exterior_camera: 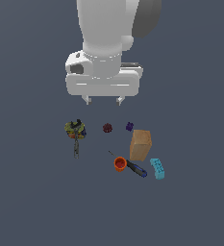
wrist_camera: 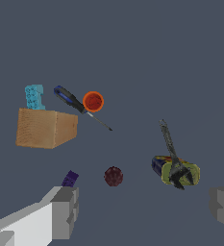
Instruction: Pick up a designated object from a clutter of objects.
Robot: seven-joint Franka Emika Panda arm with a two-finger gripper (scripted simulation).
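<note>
The small orange-red cup [exterior_camera: 120, 164] stands upright on the grey floor, touching the blue-handled screwdriver [exterior_camera: 135, 168], in front of the tan box [exterior_camera: 141, 144]. In the wrist view the cup [wrist_camera: 93, 101] sits beside the screwdriver [wrist_camera: 69, 99], near the box [wrist_camera: 45, 128]. My gripper [exterior_camera: 103, 100] hangs open and empty well above the clutter, apart from the cup. Its grey fingers [wrist_camera: 65, 211] frame the dark red ball [wrist_camera: 113, 176] in the wrist view.
A cyan toy brick [exterior_camera: 157, 168] lies at the exterior view's right of the screwdriver. A yellow-black tool [exterior_camera: 75, 131] lies at the exterior view's left. A dark red ball [exterior_camera: 107, 127] and a purple lump [exterior_camera: 129, 126] lie behind the box.
</note>
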